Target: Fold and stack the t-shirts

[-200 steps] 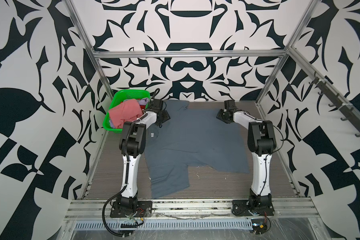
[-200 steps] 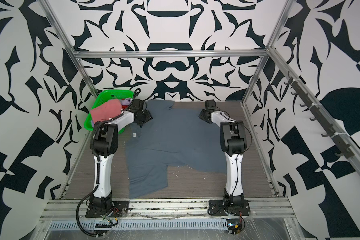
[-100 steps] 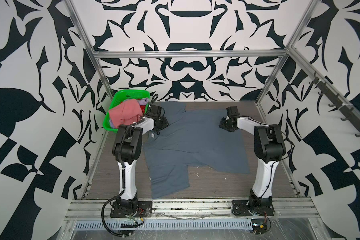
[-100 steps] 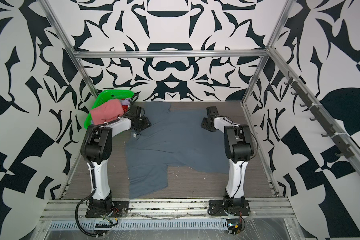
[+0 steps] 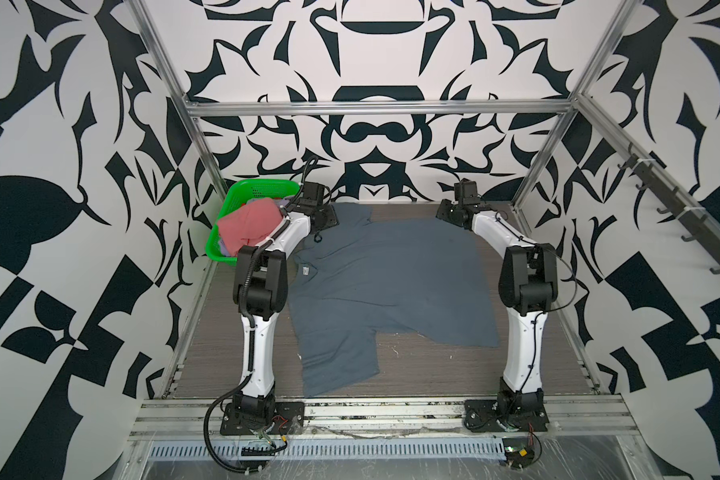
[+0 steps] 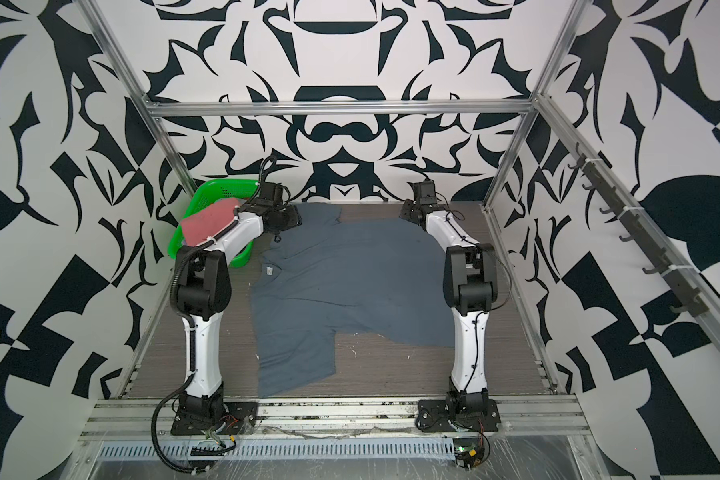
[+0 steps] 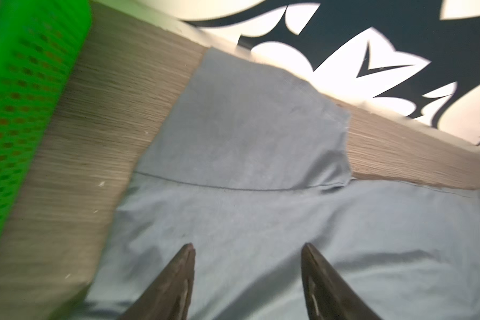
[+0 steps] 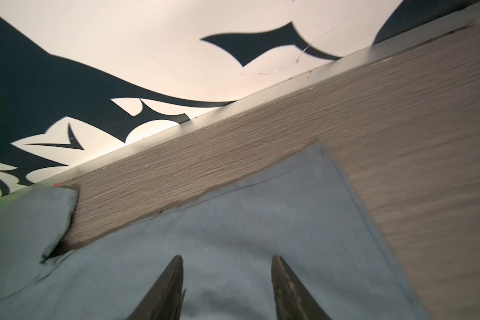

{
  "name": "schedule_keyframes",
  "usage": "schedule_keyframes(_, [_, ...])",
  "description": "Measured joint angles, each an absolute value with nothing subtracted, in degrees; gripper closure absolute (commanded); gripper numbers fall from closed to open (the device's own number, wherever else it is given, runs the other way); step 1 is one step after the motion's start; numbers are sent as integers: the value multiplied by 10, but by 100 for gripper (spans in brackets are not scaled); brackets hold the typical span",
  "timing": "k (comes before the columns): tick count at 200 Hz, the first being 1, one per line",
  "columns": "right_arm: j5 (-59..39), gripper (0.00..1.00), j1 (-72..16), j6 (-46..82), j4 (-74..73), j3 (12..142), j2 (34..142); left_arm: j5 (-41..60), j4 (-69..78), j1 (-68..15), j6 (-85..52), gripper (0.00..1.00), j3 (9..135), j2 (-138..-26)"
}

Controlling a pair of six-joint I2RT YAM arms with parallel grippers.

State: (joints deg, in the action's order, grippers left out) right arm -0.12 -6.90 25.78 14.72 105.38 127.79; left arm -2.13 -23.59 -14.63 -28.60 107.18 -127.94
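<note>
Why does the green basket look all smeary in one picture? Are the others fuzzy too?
Left wrist view: motion blur streaks the green basket and the table, worst toward the basket. Right wrist view: milder blur, the edge of the blue-grey shirt slightly soft. Both top views: sharp and evenly lit, no glare.

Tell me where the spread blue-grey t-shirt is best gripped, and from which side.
Probably its far edge, from above: the blue-grey t-shirt lies flat, so only edges offer a pinch. The far sleeve lies ahead of the open left gripper, the far hem corner ahead of the right gripper.
</note>
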Motion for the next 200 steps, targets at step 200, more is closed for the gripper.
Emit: schedule_keyframes(200, [-35,46,-72,228,164,678,1078,73,-96,-144,-357,37,745,-1151])
